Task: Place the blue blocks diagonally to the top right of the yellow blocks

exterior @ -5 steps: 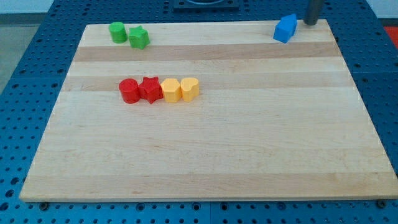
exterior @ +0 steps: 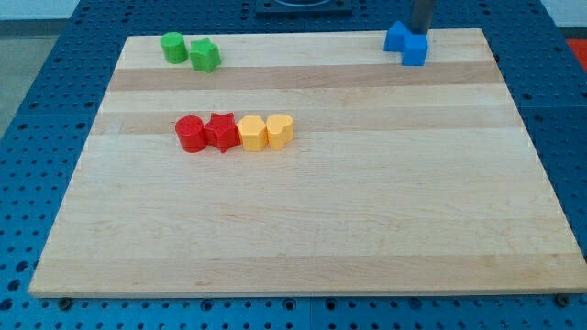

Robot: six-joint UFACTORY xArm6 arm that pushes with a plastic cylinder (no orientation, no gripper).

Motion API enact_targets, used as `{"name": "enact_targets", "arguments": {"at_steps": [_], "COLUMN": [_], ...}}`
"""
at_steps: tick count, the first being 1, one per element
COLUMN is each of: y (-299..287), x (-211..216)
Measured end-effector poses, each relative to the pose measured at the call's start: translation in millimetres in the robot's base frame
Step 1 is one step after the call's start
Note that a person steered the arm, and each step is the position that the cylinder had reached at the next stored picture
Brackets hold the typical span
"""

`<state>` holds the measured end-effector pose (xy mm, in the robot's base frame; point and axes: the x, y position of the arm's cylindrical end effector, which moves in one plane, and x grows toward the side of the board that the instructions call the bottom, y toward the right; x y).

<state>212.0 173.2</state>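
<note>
Only one camera view here, so that's all I've got to go on.

The two blue blocks sit touching each other right at the tabletop's top edge, over toward the top right corner; shapes are hard to call, they just look chunky and boxy. My tip is at that same top edge, right behind them, just above and slightly to the view's right of the pair, looking like it's in contact or very nearly so. No gripper on this rig, just the bare rod, so nothing to open or close.

The two yellow blocks are well apart from the blues, down and to the view's left, sitting in a row touching the red star-ish block and red cylinder. Two green blocks are near the top left corner, out of the way.

What matters: the blues lie between my tip and the yellows, so the tip is on the far side of them. My guess is a push toward the view's bottom left carries both closer, stopping while they're above and right of the yellows.
</note>
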Motion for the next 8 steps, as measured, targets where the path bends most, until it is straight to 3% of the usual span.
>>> {"name": "enact_targets", "arguments": {"at_steps": [4,8], "y": [-94,-135], "x": [0,1]}}
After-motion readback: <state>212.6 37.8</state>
